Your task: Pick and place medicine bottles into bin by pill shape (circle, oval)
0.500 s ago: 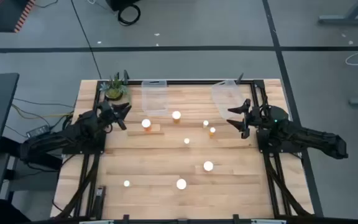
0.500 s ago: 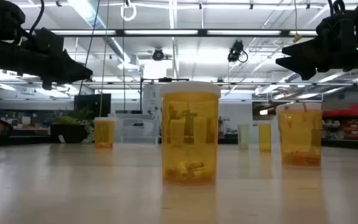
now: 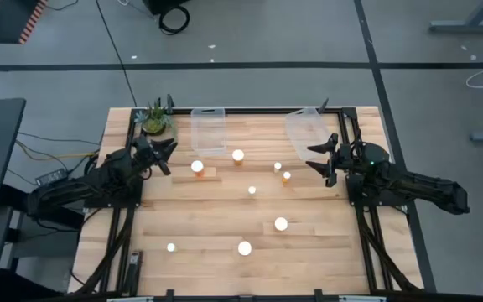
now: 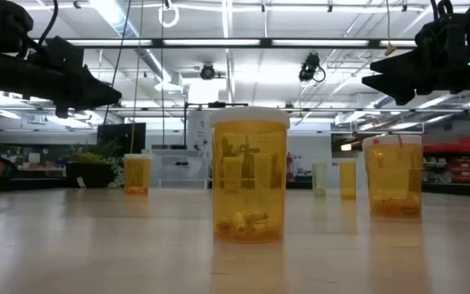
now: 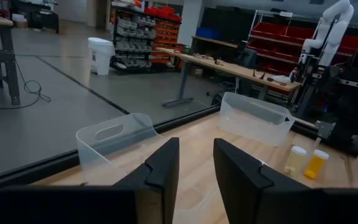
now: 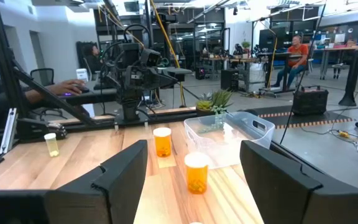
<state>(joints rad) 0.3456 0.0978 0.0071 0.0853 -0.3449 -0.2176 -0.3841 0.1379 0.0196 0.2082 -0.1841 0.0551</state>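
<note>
Starting at the near edge of the wooden table (image 3: 225, 214): two medicine bottles are standing there, one white cap at the near left (image 3: 171, 247) and a bigger one near the middle (image 3: 244, 247). In the low view that big vial (image 4: 249, 175) is sitting dead centre with pills lying in the bottom. A bit farther back, another bottle (image 3: 281, 223) is sitting right of centre.

Mid-table, a small one (image 3: 252, 190) is standing alone, and two more are hanging out close together toward the right, (image 3: 287, 176) and (image 3: 277, 167). Over on the left, a bottle (image 3: 197, 166) is sitting near the left gripper, and one more (image 3: 238, 155) is standing just this side of the left bin.

The left gripper (image 3: 168, 156) is hovering at the left edge with its fingers (image 5: 164, 167) part open, nothing between them. The right gripper (image 3: 315, 158) is hovering at the right edge with fingers (image 6: 122, 165) spread wide, holding nothing.

At the far edge, two clear bins are sitting empty: left one (image 3: 209, 130) and right one (image 3: 306, 127). A small potted plant (image 3: 154, 119) is sitting in the far left corner.
</note>
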